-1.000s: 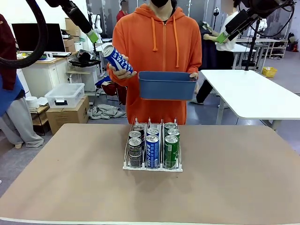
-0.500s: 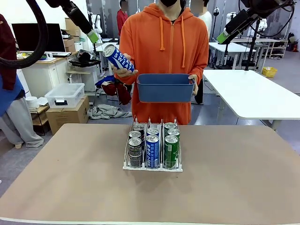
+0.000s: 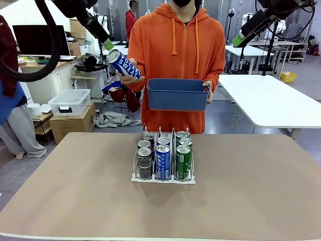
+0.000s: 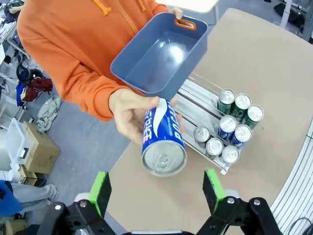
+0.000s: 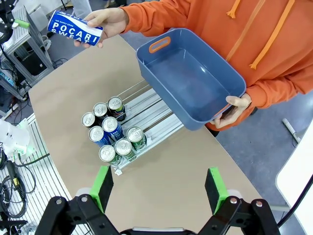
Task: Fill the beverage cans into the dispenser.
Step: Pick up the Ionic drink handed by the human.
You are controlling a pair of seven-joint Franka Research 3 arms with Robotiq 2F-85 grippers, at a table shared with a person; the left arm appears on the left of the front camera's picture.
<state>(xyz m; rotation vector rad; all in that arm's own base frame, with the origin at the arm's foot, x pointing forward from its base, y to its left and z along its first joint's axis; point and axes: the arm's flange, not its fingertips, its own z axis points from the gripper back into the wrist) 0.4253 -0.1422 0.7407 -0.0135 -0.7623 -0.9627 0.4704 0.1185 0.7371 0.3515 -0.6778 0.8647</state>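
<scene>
Landmark: clear-and-white three-lane wire dispenser (image 3: 163, 163) mid-surface (image 3: 251, 201), eight slim silver-topped cans (image 3: 163, 161) in it, dark, blue, green. Up left of it, left tool (image 4: 155, 193) spread wide, empty, pointing at the blue-and-white drink can (image 3: 124, 64) that the person's hand (image 3: 131, 76) holds out. Above dispenser, person holds empty blue plastic bin (image 3: 177, 94). Up right, right tool (image 5: 157, 192) wide, empty. Step: handover. Next: likely left tool closes round offered can, then lanes it.
</scene>
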